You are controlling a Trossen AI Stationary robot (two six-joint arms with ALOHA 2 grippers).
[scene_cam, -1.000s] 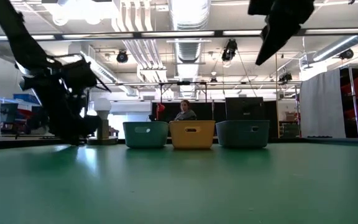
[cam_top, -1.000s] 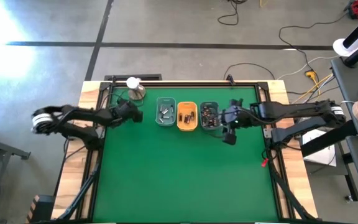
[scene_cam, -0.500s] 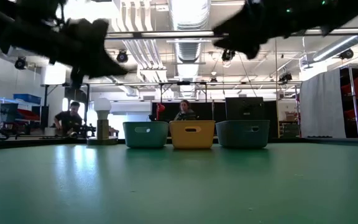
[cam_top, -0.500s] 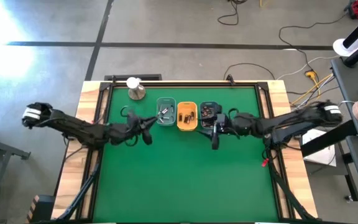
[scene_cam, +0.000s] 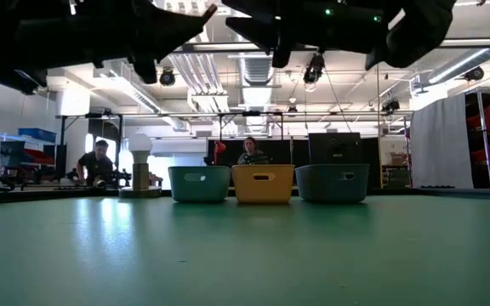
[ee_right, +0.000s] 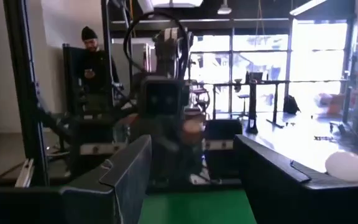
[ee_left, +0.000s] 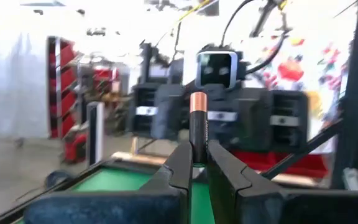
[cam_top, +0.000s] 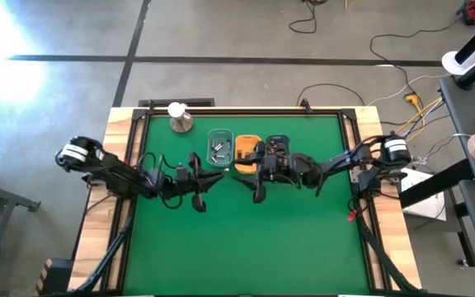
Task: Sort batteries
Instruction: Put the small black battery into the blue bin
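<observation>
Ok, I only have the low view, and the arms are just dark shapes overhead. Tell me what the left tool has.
Observer: The left tool is shut on one battery, its copper end pointing out past the fingertips.
Operator: Now give me the right tool.
Observer: The right tool is open, with nothing between its fingers.
Operator: Place them both.
Observer: From above, both hang over the green mat, apart and facing each other. The left is near the teal tray, the right in front of the orange tray.
</observation>
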